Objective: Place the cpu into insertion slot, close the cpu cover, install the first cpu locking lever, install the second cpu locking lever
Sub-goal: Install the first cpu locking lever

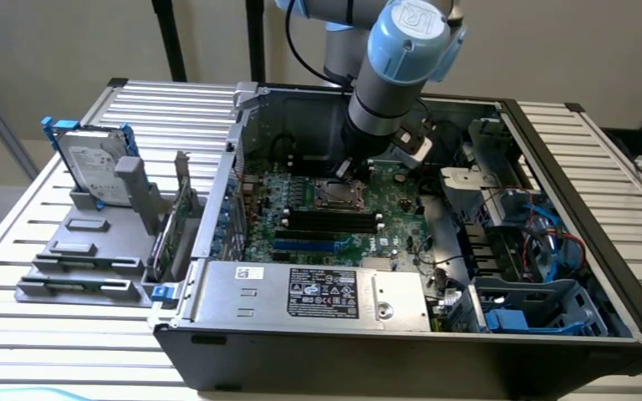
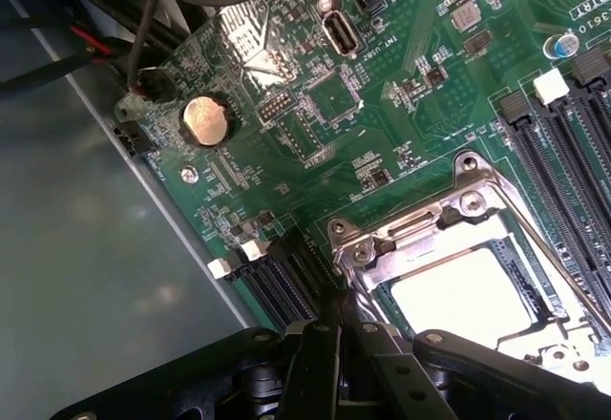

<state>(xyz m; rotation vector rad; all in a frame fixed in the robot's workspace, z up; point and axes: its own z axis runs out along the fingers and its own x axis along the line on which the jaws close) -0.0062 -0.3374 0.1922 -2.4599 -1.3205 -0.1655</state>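
Note:
In the wrist view the cpu [image 2: 463,286] shows its pale top inside the insertion slot [image 2: 468,167] on the green motherboard [image 2: 382,86]. The silvery cpu cover [image 2: 420,243] lies flat around it, its window framing the chip. A thin metal locking lever [image 2: 544,239] runs along the socket's side by the memory slots. My gripper [image 2: 346,313] is shut, its black fingertips [image 2: 320,344] down at the socket's corner; they pinch no lever end. In the exterior view the gripper [image 1: 349,171] hangs just above the socket [image 1: 336,197].
Black memory slots [image 1: 333,221] lie beside the socket, and a coin battery [image 2: 205,119] sits further off. The power supply [image 1: 310,292], drive cage and blue and red cables [image 1: 544,242] crowd the case. A hard drive [image 1: 93,167] stands on a grey fixture outside.

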